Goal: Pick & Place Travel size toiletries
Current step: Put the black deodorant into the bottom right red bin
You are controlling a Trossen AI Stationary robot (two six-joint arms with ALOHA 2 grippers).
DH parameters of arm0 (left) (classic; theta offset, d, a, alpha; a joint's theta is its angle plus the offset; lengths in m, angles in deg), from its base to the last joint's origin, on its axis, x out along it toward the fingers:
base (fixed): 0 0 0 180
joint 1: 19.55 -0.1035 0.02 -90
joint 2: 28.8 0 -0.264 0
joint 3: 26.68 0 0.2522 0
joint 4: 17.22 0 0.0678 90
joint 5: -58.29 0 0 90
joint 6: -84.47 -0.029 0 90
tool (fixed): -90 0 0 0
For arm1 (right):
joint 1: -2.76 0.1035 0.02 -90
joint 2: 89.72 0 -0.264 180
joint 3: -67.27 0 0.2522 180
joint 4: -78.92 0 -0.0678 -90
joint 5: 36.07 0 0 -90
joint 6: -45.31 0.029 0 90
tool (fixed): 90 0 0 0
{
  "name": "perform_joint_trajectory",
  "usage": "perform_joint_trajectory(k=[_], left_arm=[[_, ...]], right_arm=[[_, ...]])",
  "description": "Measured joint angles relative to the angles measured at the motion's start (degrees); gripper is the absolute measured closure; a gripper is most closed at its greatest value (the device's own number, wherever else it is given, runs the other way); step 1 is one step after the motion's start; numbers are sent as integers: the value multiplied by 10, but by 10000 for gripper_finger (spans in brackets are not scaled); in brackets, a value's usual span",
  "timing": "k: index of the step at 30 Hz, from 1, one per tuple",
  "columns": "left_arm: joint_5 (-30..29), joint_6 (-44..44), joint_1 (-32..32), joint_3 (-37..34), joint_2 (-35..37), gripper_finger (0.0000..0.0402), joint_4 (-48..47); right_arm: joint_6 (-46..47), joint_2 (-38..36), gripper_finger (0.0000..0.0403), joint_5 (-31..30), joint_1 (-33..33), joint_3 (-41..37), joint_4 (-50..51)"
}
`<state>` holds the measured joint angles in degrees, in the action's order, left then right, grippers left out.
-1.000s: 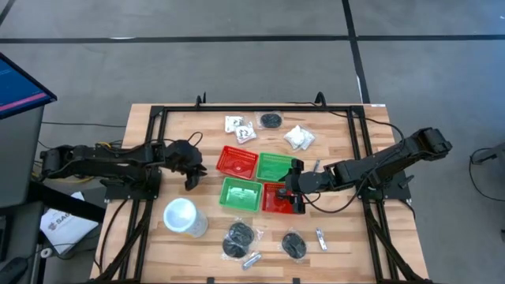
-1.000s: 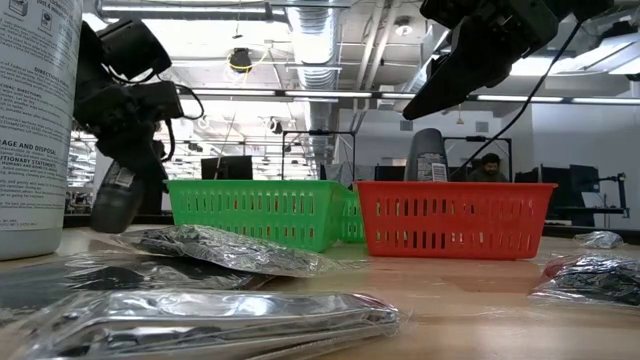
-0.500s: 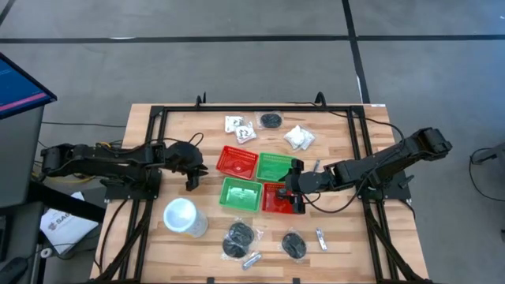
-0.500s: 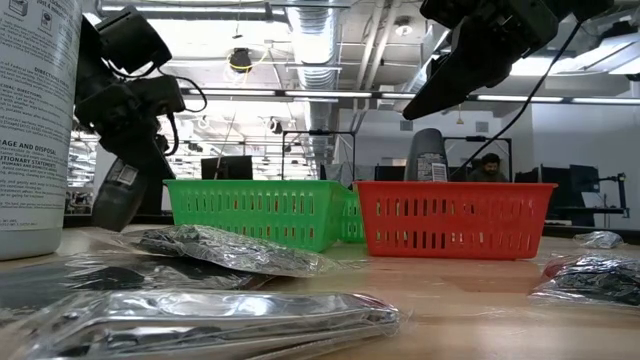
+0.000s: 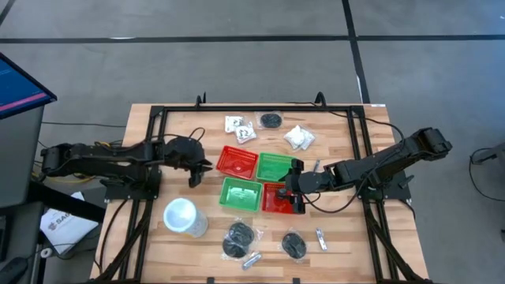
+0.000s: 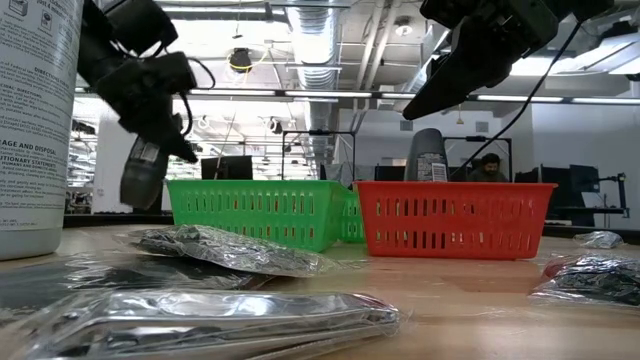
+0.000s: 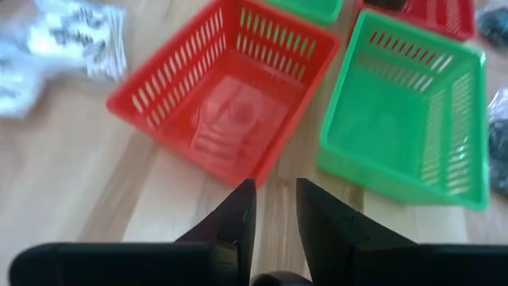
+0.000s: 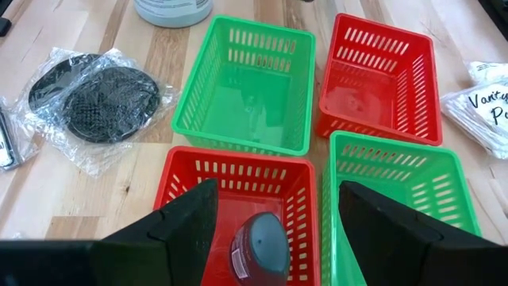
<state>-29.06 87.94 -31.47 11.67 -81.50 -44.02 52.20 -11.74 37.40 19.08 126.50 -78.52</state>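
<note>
Seen from above, the left gripper (image 5: 195,164) hangs over the worktop left of the baskets (image 5: 239,162); at table level it pinches a grey bottle (image 6: 143,176) by its upper end, which is likely light, stiff and slick; the right gripper (image 8: 275,187) gapes empty over a red basket (image 8: 238,156).

Words you can read

The big white cup (image 6: 35,120) has small print with "DIRECTIONS" on it. A white packet (image 8: 486,110) shows "Vanity" in curly letters.
</note>
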Motion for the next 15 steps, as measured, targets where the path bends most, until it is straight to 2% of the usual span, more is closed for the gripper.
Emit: perform_joint_trajectory(k=[15], left_arm=[[3,3,5,79,0,328,-7]], right_arm=[[0,0,154,0,-5,0,-2]])
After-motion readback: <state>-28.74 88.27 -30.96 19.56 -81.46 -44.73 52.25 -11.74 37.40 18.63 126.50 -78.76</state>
